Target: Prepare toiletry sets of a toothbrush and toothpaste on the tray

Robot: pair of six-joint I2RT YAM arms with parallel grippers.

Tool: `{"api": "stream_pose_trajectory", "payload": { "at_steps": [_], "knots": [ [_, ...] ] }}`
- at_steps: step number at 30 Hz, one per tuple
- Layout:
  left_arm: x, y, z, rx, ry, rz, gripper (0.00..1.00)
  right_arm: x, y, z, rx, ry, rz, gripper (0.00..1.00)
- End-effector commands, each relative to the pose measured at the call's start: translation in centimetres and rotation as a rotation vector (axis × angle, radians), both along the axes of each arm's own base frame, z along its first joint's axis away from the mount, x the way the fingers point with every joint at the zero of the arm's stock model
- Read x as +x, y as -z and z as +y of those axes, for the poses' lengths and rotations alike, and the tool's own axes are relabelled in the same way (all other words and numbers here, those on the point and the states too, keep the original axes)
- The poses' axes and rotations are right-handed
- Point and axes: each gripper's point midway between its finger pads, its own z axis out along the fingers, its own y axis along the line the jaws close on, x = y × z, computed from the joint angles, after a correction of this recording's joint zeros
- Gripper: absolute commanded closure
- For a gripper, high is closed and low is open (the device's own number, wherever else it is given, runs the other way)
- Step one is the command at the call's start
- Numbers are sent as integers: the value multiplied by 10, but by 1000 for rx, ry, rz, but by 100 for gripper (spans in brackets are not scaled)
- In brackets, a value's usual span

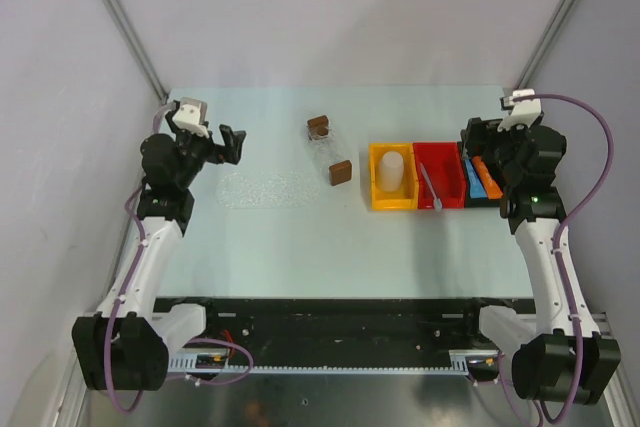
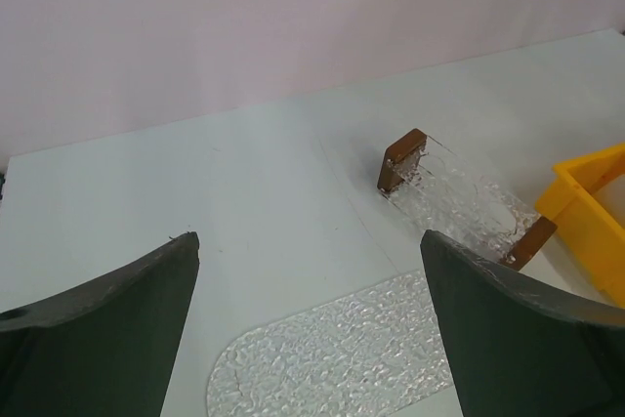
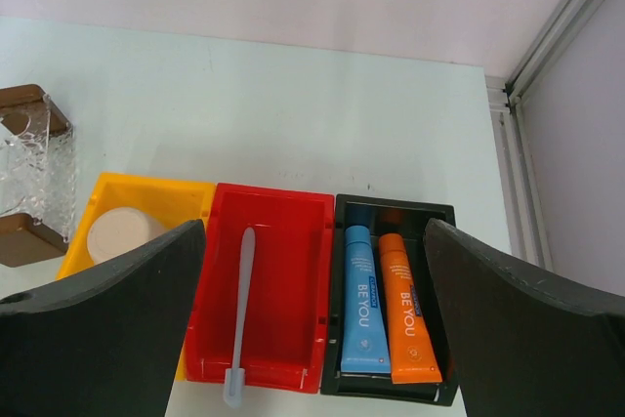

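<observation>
From above, we are seeing the tray (image 1: 328, 150) lying bare at the far middle of the table (image 1: 300, 247). To its right, the toothbrush (image 1: 430, 187) is lying in the red bin (image 1: 450, 162). The blue tube (image 1: 471, 180) and orange tube (image 1: 487, 184) are sitting in the black bin (image 1: 480, 204) at the far right. The left gripper (image 1: 236, 142) is hovering at the far left, well apart from the tray. The right gripper (image 1: 470, 135) is hanging over the black bin.

Through the left wrist, we are looking past widely spread, empty jaws at the tray ahead to the right, with nothing on it. A clear bumpy sheet (image 2: 332, 358) is lying nearer.

Through the right wrist, the jaws are likewise standing wide and pinching nothing. Below them, the toothbrush is lying lengthwise in its bin and the tubes are resting side by side, blue on the left. A cup (image 3: 122, 231) is sitting in the yellow bin (image 3: 146, 187).

We are judging the task as not begun: no set is on the tray, so brush and paste are both waiting to be carried over. We are finding only one brush.
</observation>
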Motion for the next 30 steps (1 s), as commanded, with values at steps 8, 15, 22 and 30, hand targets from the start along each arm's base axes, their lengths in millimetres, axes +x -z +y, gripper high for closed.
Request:
{"api": "stream_pose_trajectory", "payload": {
  "at_steps": [8, 15, 22, 30],
  "knots": [
    [1, -9, -2, 43, 33, -44, 0, 3, -13, 2, -19, -16, -44, 0],
    [5, 7, -22, 99, 106, 12, 0, 4, -12, 3, -19, -19, -40, 0],
    [24, 31, -55, 198, 197, 148, 0, 8, -1, 3, -27, -32, -12, 0],
    [53, 58, -101, 150, 294, 316, 0, 12, 8, 2, -31, -38, 16, 0]
  ]
}}
